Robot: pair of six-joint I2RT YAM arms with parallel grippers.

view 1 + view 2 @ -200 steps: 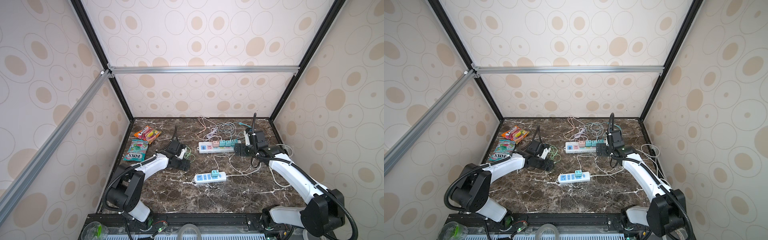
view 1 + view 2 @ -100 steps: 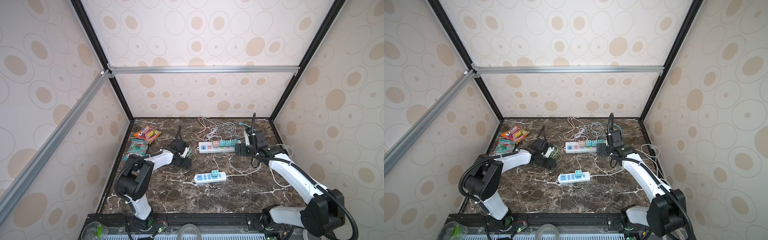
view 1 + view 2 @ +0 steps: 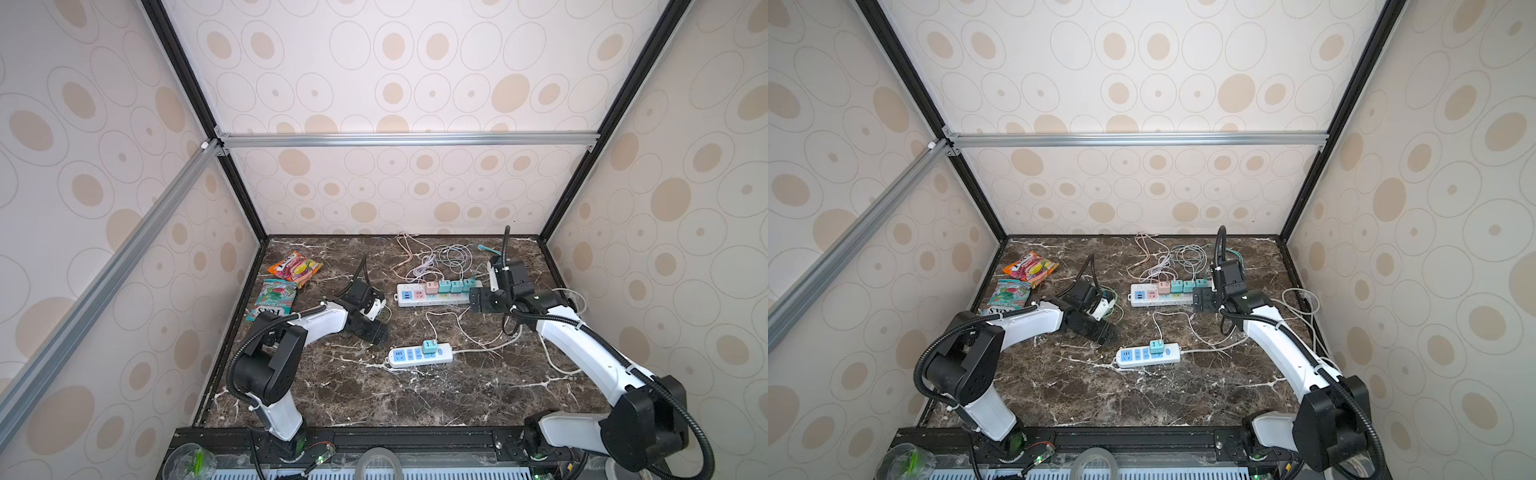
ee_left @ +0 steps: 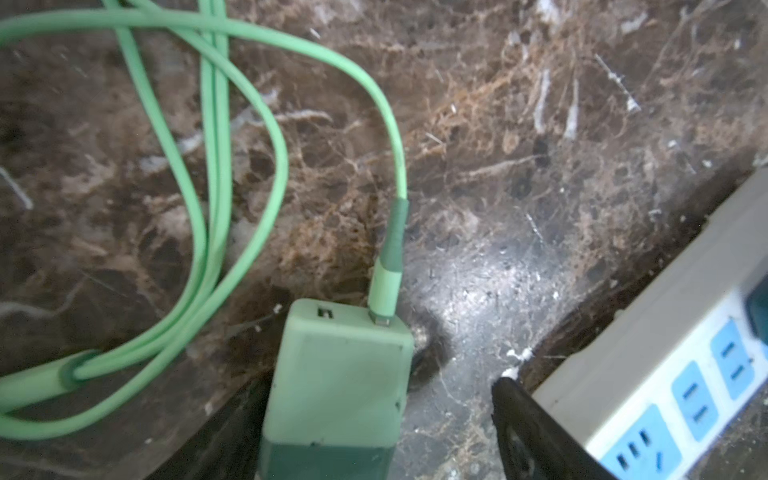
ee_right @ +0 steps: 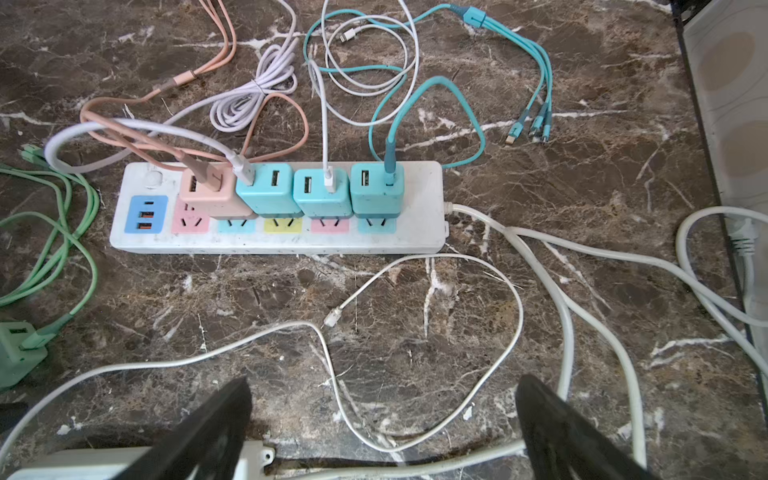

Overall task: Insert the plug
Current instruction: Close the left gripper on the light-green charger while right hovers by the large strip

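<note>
Dark marble desk (image 3: 457,395) fills the cell floor. Long white pwr strip (image 3: 432,298) sits at the back with four chargers (image 5: 291,191) plugged in. Smaller strip (image 3: 419,356) is nearer the front, carrying one teal charger (image 3: 429,347). R end effector (image 5: 382,415) hovers by the long strip's end, fingers spread wide, nothing btwn them. L end effector (image 3: 377,333) is low, left of the smaller strip, fingers spread too, straddling the green plug (image 4: 340,382). Plug lies on the desk, prob. not gripped: a gap shows to one finger (image 4: 528,424). Green cable (image 4: 266,137) loops off its USB port.
</note>
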